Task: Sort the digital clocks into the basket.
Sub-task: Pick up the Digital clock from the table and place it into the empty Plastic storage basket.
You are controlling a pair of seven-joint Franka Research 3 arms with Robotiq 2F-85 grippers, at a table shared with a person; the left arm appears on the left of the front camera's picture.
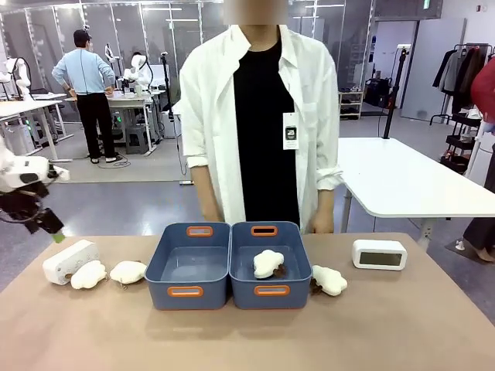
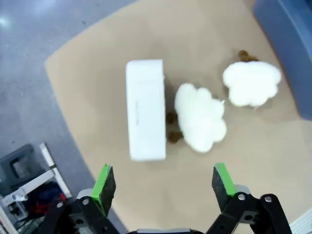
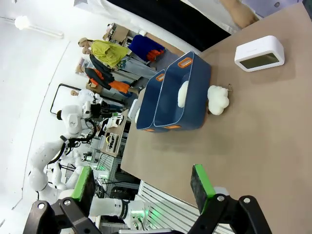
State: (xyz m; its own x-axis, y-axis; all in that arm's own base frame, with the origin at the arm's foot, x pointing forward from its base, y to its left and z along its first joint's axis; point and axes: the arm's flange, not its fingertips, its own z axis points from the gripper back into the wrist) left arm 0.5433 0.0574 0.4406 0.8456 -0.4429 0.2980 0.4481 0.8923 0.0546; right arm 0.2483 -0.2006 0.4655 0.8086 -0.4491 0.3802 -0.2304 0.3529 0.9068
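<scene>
Left tool [image 2: 161, 181] open, poised over white rounded-rectangular plastic digital clock [image 2: 145, 109] at counter's [image 1: 232, 340] left end, beside white cloud plush [image 2: 200, 117]. Right tool [image 3: 141, 187] open too. Second clock [image 1: 379, 254] sits right of blue-grey plastic baskets [image 1: 210, 298]. Likely light, rigid, slick; pinch across narrow sides.

Light: bright, even, from overhead; a lamp [image 3: 22, 22] flares at the right wrist view's upper left. Shadows: soft, short, pooled beneath the two bins [image 1: 166, 292] on the tabletop [image 1: 387, 325]. Glare: clock [image 2: 145, 109] and plush clouds [image 2: 200, 117] bleached white in the left wrist view, surface detail lost. Focus: that view mildly soft, left claw [image 2: 163, 175] pads [image 2: 105, 185] included. Distortion: right wrist view wide-angle, tilted, edges bowed.
</scene>
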